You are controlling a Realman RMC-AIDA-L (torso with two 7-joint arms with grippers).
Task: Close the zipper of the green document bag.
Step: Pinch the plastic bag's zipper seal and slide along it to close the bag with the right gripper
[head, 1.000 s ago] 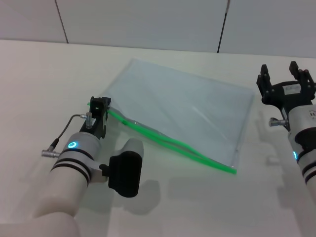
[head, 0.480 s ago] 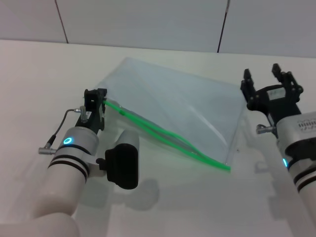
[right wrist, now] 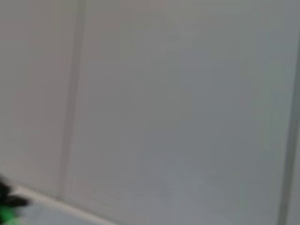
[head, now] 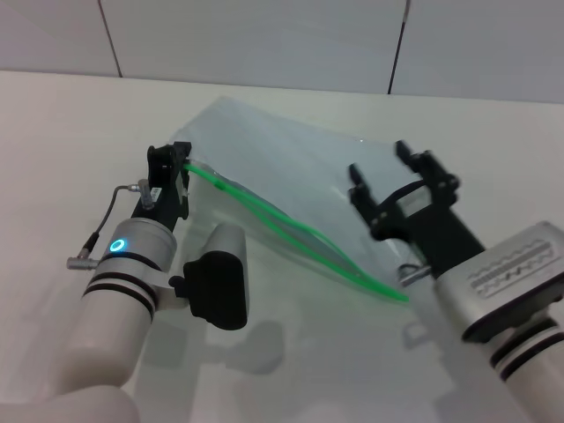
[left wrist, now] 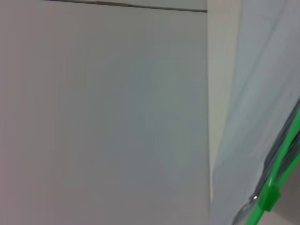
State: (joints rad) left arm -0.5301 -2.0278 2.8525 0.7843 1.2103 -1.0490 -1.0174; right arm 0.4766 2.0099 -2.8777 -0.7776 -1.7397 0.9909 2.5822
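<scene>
head view: left tool [head: 169, 167] pinches the green document bag [head: 300, 181] at its zipper [head: 291, 236] end; right tool [head: 392, 181] spread wide above the bag.

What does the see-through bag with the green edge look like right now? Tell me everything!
The green document bag is a big flat pouch of pale, see-through plastic lying slanted on the white table. Its bright green zipper runs along the near edge and gapes open in the middle. The left hand holds its left corner. The right hand hovers open above its right part.
</scene>
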